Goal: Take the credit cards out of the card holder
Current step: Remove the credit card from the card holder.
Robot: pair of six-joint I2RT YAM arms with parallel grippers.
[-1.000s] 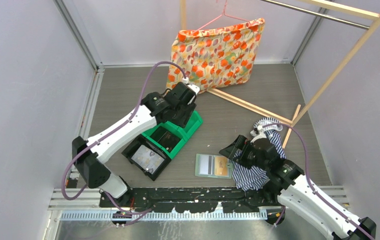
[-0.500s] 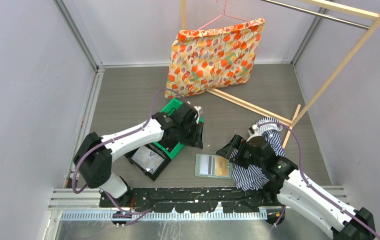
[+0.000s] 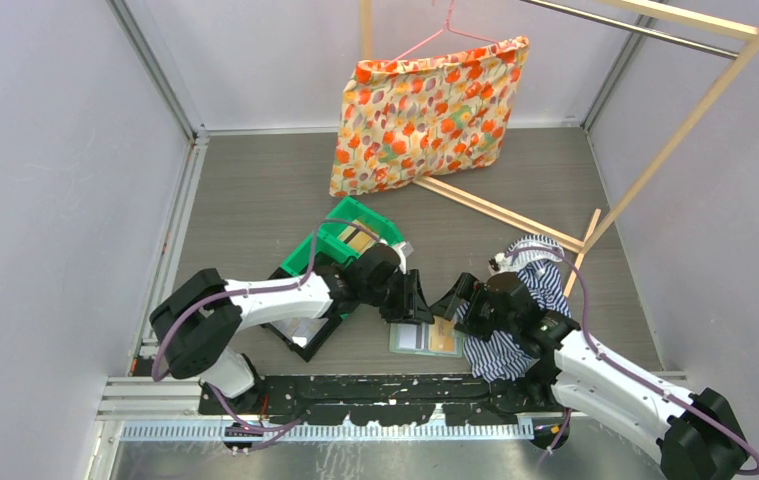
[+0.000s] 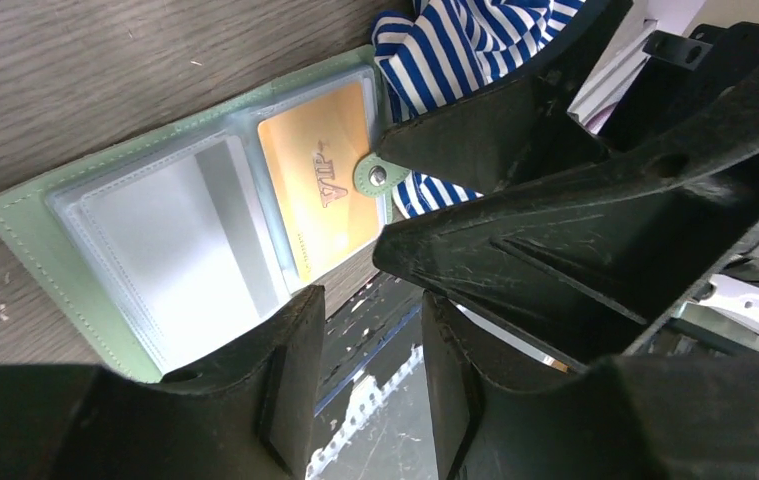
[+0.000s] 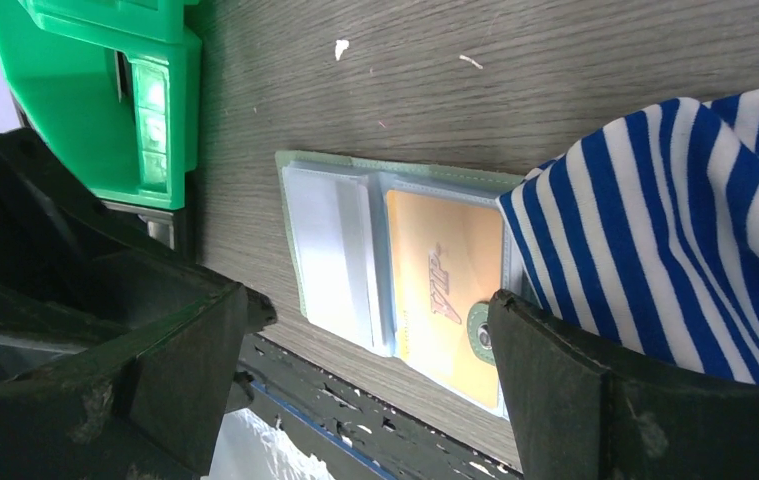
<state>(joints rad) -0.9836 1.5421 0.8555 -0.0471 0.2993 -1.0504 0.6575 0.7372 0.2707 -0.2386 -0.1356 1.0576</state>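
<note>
Card holder [image 4: 25, 215] is laid open so 2 credit cards [image 4: 320, 190] are exposed; left gripper [image 4: 347, 278] is held part-open, right gripper [image 5: 375, 325] wide, both empty, seemingly poised for extraction.

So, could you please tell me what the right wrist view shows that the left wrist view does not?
Only the right wrist view shows the bright green bin. Both wrist views show one black finger of the right gripper, close to the snap tab. Both show the open card holder on the wooden table, its gold VIP card, a greyish-white card and the blue-striped cloth at its end.
</note>
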